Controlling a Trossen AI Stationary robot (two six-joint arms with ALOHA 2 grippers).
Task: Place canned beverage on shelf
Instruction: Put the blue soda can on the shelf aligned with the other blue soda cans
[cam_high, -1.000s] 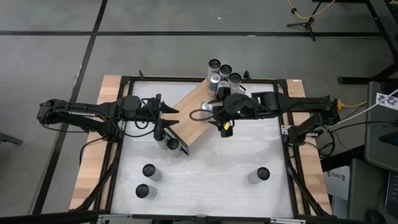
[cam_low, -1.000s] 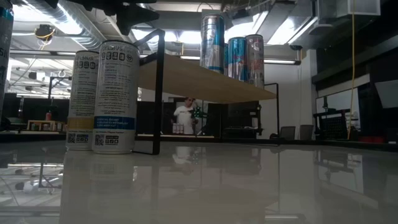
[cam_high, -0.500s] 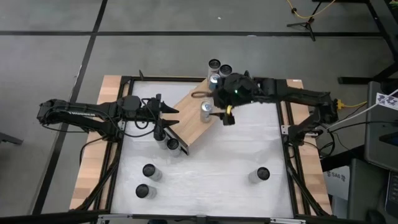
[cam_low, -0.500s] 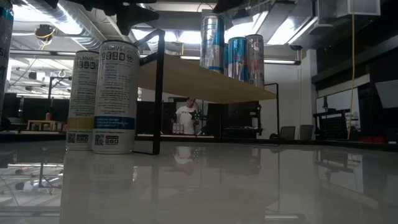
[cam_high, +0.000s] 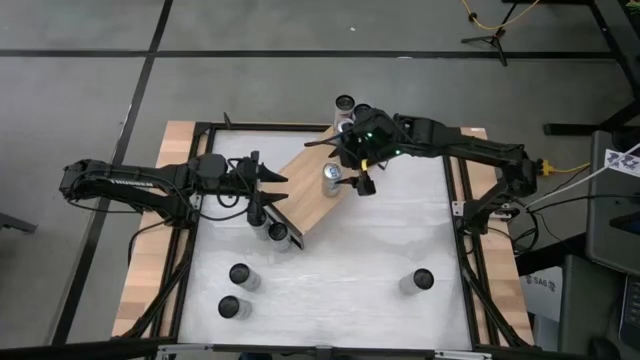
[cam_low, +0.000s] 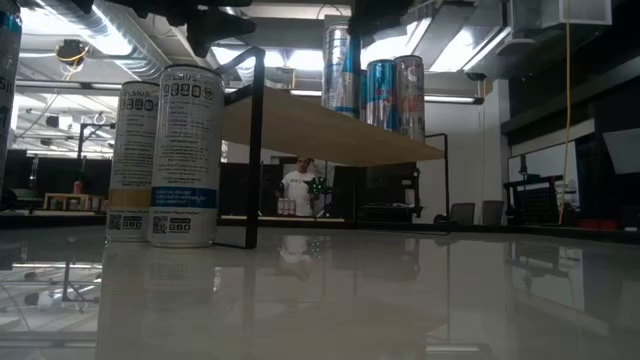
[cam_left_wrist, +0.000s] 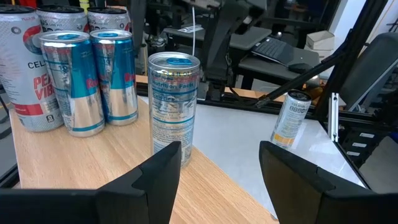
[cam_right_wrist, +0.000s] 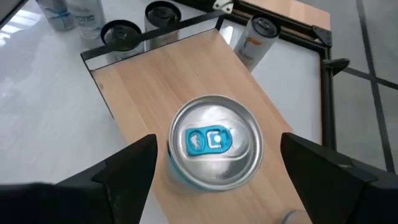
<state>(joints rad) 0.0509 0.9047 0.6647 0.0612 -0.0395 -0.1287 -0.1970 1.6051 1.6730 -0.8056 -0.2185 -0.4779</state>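
One can (cam_high: 331, 176) stands alone and upright on the shelf (cam_high: 300, 205), out on the open part of the board; I judge it was set there so it would not crowd the group of cans (cam_left_wrist: 74, 74) bunched at the far end. My right gripper (cam_right_wrist: 211, 165) reaches at a tilt toward that can from its right side with its fingers spread wide and touching nothing, so the can is released. I keep the left gripper (cam_left_wrist: 217, 168) raised beside the shelf's near end, fingers parted and empty, looking along the board.

For room, I see bare wood on every side of the lone can, and it sits close to the long edge facing the right arm. On the white table (cam_high: 350, 270), three cans (cam_high: 240, 275) wait well apart from the shelf, and two more (cam_high: 272, 230) stand just beside its near corner, so any reach there must mind the black frame.
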